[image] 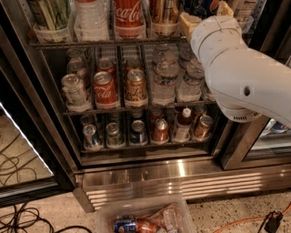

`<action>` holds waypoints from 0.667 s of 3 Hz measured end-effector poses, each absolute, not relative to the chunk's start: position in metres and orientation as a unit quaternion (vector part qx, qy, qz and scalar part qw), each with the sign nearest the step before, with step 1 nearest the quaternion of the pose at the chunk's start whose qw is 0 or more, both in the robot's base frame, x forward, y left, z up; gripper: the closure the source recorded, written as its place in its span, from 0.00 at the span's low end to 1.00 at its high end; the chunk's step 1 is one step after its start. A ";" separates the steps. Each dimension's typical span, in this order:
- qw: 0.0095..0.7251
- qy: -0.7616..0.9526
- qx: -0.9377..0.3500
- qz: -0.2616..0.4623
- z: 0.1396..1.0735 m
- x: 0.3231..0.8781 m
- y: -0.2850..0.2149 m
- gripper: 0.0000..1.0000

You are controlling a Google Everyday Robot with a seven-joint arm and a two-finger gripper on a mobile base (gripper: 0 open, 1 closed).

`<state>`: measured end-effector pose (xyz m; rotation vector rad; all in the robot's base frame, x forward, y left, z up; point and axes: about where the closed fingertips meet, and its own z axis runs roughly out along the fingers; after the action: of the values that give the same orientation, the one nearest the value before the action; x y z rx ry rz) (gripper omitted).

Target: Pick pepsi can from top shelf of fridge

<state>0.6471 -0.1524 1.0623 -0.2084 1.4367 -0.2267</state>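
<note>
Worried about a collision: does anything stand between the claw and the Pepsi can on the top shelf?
Nothing visible does. The claw is right at the dark blue Pepsi can on the grey wire top shelf; the white arm hides the can's lower part.

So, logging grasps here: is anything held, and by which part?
Nothing is held. The gripper is at the pepsi can on the top shelf's right end, and the arm hides the can's lower part.
</note>
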 end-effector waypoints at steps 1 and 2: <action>0.743 0.656 -0.096 -0.093 1.062 0.652 -0.144 0.37; 0.744 0.661 -0.072 -0.068 1.063 0.661 -0.141 0.38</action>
<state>0.6608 -0.1409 1.0627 -0.1567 1.4487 -0.1497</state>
